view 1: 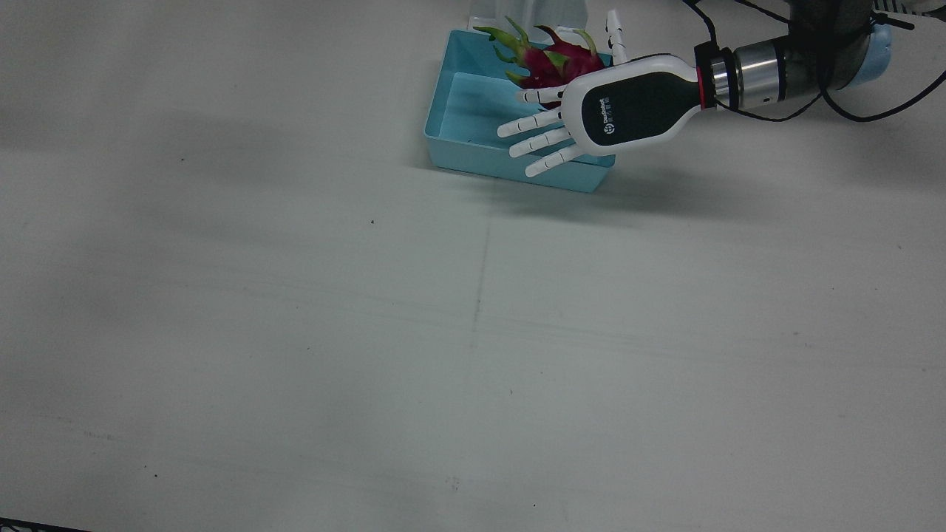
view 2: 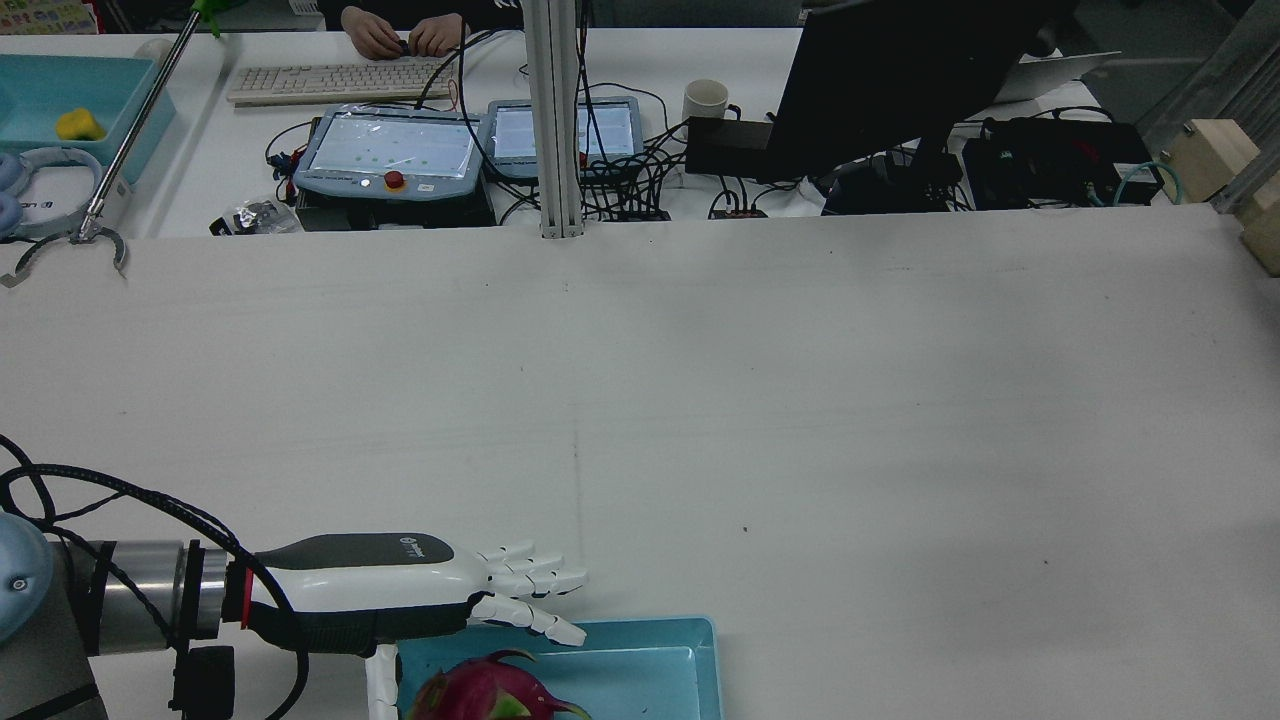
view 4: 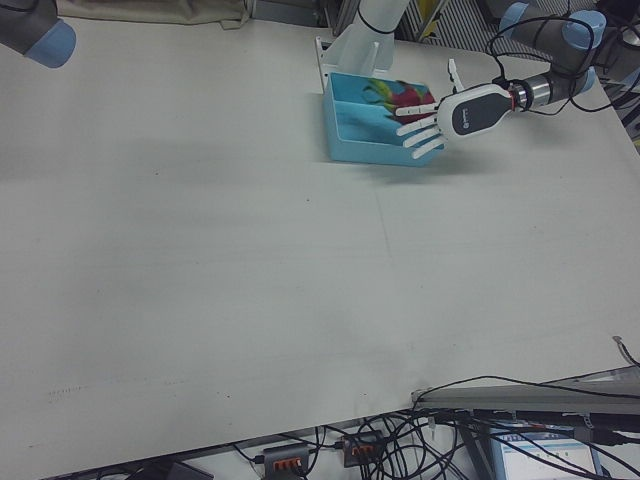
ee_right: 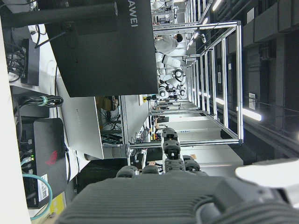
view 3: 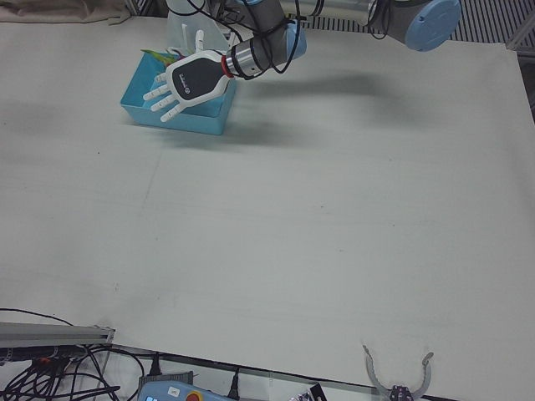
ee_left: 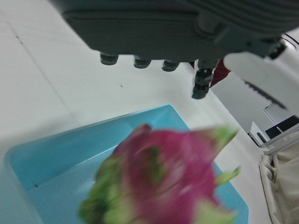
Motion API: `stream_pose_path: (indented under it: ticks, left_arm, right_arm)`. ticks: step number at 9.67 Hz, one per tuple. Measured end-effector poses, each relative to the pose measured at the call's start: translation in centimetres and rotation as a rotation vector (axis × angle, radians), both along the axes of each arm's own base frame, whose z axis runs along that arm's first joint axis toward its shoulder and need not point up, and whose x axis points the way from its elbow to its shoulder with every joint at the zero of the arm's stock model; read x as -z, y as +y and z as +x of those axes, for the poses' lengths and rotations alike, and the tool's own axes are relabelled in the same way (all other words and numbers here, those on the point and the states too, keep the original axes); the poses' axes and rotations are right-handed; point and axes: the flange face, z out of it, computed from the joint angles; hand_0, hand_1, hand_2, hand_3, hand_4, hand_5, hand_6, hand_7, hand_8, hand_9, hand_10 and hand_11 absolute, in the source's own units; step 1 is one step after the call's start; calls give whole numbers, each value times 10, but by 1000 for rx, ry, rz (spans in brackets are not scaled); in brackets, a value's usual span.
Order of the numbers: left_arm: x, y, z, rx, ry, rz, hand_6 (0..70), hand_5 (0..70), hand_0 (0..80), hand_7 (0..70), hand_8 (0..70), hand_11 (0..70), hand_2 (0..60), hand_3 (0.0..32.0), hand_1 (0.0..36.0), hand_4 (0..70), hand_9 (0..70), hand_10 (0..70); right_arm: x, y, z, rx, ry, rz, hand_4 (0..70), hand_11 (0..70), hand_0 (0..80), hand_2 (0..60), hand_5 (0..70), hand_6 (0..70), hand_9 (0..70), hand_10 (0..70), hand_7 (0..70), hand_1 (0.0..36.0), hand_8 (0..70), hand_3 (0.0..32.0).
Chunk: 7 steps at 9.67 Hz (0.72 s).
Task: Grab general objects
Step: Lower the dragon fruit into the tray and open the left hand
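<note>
A pink dragon fruit (view 1: 550, 59) with green scales lies in a light blue bin (view 1: 473, 111) at the robot's edge of the table. My left hand (view 1: 591, 111) hovers over the bin's far-left part, palm down, open and empty, fingers spread beside and just above the fruit. The rear view shows the hand (view 2: 400, 590) above the bin (view 2: 650, 670) and fruit (view 2: 490, 690). In the left hand view the fruit (ee_left: 173, 172) is close below, blurred, under the fingertips (ee_left: 140, 60). My right hand (ee_right: 159, 196) shows only in its own view, raised and holding nothing.
A white stand (view 1: 528, 15) rises just behind the bin. A loose grey claw tool (view 3: 399, 380) lies at the operators' edge. Teach pendants (view 2: 390, 150), a monitor (view 2: 900, 70) and cables sit beyond the far edge. The right arm's elbow (view 4: 40, 30) is far off.
</note>
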Motion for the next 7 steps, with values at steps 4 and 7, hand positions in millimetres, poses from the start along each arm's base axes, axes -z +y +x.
stream_pose_path:
  ticks: [4, 7]
  left_arm:
    - [0, -11, -4, 16, 13, -42, 0, 0, 456, 70, 0, 0, 0, 320, 0, 0, 0, 0]
    - [-11, -111, -86, 224, 52, -148, 0, 0, 452, 76, 0, 0, 0, 240, 0, 0, 1, 0]
  right_arm:
    - [0, 0, 0, 0, 0, 0, 0, 0, 0, 0, 0, 0, 0, 0, 0, 0, 0, 0]
    - [1, 0, 0, 0, 2, 2, 0, 0, 0, 0, 0, 0, 0, 0, 0, 0, 0, 0]
